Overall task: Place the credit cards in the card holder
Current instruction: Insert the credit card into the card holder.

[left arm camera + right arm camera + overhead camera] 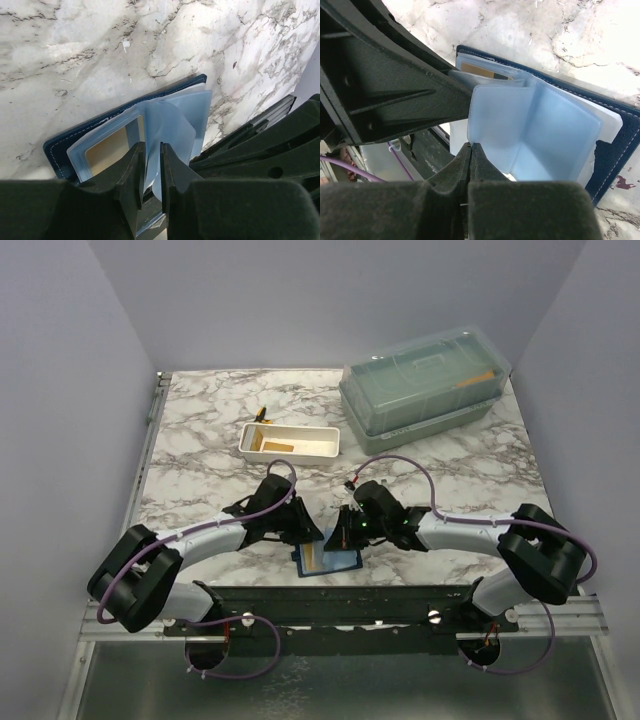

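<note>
Navy-blue bifold card holder (338, 562), lower centre of marble counter (200, 450): translucent pocket leaf is being clamped by right pincer, left pincer (152, 147) still closing around one.

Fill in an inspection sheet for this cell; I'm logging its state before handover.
Surface: marbled table top, veined white and grey.
Job's things: card holder lies open at the near edge, one tan card in a sleeve; loose cards in the white tray.
Clutter: green lidded box; small yellow-black item behind the tray, unidentifiable.
Claws: right claw pinches a clear sleeve of the holder, left claw still closing around one.
Cables: purple cables loop along both arms.
Surroundings: plain walls; nothing else seen.
</note>
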Controlling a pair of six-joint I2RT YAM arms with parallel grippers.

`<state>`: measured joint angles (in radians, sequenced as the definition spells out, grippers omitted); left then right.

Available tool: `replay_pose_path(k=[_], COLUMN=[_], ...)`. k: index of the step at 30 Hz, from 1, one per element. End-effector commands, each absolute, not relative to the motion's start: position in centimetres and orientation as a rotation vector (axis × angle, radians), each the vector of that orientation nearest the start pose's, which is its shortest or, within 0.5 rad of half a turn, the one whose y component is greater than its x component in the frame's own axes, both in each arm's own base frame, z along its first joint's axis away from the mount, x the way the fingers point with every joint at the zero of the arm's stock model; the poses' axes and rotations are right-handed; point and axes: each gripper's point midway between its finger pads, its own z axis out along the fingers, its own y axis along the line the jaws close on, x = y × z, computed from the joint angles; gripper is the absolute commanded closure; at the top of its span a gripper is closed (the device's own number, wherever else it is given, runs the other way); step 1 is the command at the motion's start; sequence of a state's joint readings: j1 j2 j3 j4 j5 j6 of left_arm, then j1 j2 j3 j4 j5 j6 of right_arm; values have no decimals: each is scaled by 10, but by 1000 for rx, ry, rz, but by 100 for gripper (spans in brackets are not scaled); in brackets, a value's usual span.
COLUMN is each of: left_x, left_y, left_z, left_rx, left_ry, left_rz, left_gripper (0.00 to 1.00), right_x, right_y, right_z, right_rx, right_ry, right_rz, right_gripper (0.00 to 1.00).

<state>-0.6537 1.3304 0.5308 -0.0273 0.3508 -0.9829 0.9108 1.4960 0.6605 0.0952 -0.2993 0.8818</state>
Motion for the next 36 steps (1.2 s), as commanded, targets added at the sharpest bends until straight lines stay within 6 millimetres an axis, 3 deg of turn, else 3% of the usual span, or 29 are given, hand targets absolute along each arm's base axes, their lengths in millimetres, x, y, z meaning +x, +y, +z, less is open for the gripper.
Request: replay_pose_path(k=[1,8,12,17,22,25,29,32,36], left_x=[192,189,188,186,183,182,181,181,180], left_y=[-258,-254,-251,-245,-238,-233,-228,-223,-222], left_z=[55,57,56,54,52,53,54,51,47], left_rx=[-249,-239,-233,-218,-215,-228,-234,-243,-243], left_ry=[2655,2657,2667,2689,2707,2716,2720,2731,2749], left_rz=[-1051,-1032,-1011,-967,-922,-893,-863,-822,-803], left_gripper=[78,81,82,82,83,83,82,80,79], right_x=[157,157,161,165,162,157,154,144,137], right_y=[332,309,277,260,286,310,324,345,352], right_z=[64,53,38,55,86,93,83,74,58], right_rx=[-213,-166,-106,-118,-215,-280,-317,-367,-348], right_ry=[2585,2641,2715,2701,2656,2644,2649,2639,2647], right_rz=[1124,968,702,511,506,588,655,826,911], right_gripper=[100,92,80,63,55,54,53,52,54])
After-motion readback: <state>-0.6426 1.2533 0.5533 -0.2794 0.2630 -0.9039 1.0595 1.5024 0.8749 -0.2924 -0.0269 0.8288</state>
